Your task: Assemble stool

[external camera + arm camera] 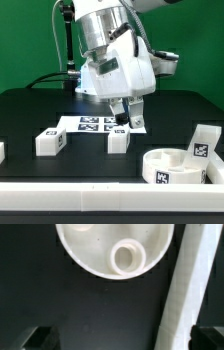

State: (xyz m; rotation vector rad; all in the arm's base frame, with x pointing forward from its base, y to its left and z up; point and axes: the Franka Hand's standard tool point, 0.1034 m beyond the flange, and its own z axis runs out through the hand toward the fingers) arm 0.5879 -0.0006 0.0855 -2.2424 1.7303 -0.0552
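The round white stool seat lies flat at the front on the exterior view's right. It also shows in the wrist view, with an oval socket in it. One block leg lies at the left, another lies in the middle, just in front of the gripper. A third leg stands on the seat. My gripper hangs open and empty above the black table, over the near edge of the marker board. In the wrist view the gripper holds nothing, and its dark fingertips sit far apart.
The marker board lies behind the middle leg. A long white border rail runs along the table's front edge and shows in the wrist view. Another white part is cut off at the left edge.
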